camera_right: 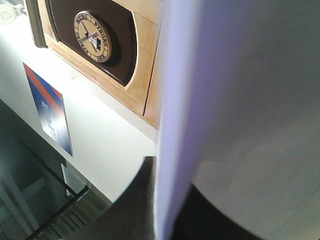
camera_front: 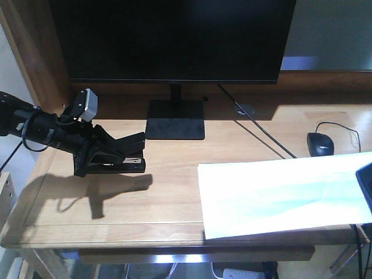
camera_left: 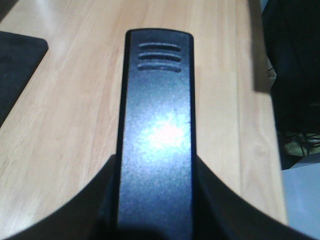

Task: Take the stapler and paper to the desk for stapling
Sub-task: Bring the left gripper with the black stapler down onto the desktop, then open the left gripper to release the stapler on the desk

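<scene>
The desk (camera_front: 116,215) spreads wide under me, its light planks running left to right. At its far side stands a dark monitor (camera_front: 174,35) on a flat black foot. The paper (camera_front: 279,192) covers the right near part of the desk, its near left corner reaching almost to the near rim. My right claw (camera_front: 366,185) shows only as a dark corner at the right border, at the sheet's right end. In the right wrist view the sheet (camera_right: 250,100) runs between my dark fingers (camera_right: 135,200), so that claw is clenched on it. My left claw (camera_front: 125,150) hangs over the left part of the desk, clamped around the stapler (camera_front: 125,165). The stapler is off the wood, its shadow lying on the planks nearer to me. In the left wrist view its black ribbed top (camera_left: 157,140) points away from me. A black mouse (camera_front: 320,143) sits far right, just beyond the sheet.
</scene>
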Controlling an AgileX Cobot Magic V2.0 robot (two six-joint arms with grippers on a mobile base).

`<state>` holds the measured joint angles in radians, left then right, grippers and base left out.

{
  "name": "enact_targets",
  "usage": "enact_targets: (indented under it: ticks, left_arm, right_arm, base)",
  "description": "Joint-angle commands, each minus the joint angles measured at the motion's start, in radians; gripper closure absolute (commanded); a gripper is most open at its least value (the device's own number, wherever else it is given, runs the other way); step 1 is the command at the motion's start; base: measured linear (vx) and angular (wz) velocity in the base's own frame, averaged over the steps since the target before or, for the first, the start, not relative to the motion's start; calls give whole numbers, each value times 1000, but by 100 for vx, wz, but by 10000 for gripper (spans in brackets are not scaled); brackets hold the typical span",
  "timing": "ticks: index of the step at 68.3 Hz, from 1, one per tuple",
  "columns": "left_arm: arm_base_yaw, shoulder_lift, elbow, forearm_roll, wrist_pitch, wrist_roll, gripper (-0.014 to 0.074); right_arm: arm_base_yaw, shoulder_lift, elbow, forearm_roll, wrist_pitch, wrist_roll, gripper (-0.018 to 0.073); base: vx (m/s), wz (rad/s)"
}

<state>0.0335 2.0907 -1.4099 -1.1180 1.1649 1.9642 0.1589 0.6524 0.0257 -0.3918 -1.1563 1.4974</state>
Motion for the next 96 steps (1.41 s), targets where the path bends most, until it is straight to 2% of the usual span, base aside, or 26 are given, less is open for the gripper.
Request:
enact_targets:
  ticks: [1,20,43,53,64,74,87,96]
  left_arm:
    - [0,-10,-69,-92,76,11,603]
    - [0,98,-134,-93,81,13,579]
    - [-1,156,-134,-91,61,13,477]
    - [-2,162,-134,-79,58,0,391]
    - [-3,162,-134,-35,54,1,238]
    - [-3,152,-134,-39,55,1,139]
    - [-1,89,-134,-38,52,5,126]
    - [1,32,-134,-34,43,5,165]
  right_arm:
    - [-3,3,24,17,-135,-14,561]
    - [-3,3,24,17,-135,-14,561]
    - [-3,3,24,17,-135,-14,561]
    - [-3,3,24,17,-135,-14,561]
    - [-3,3,24,17,-135,-14,561]
    - [-3,3,24,17,-135,-14,561]
    - [-3,3,24,17,-135,-14,561]
    - [-3,3,24,17,-135,-14,561]
  base:
    - [0,0]
    - [0,0]
    - [0,0]
    - [0,0]
    - [0,0]
    - [0,0]
    - [0,0]
    - [0,0]
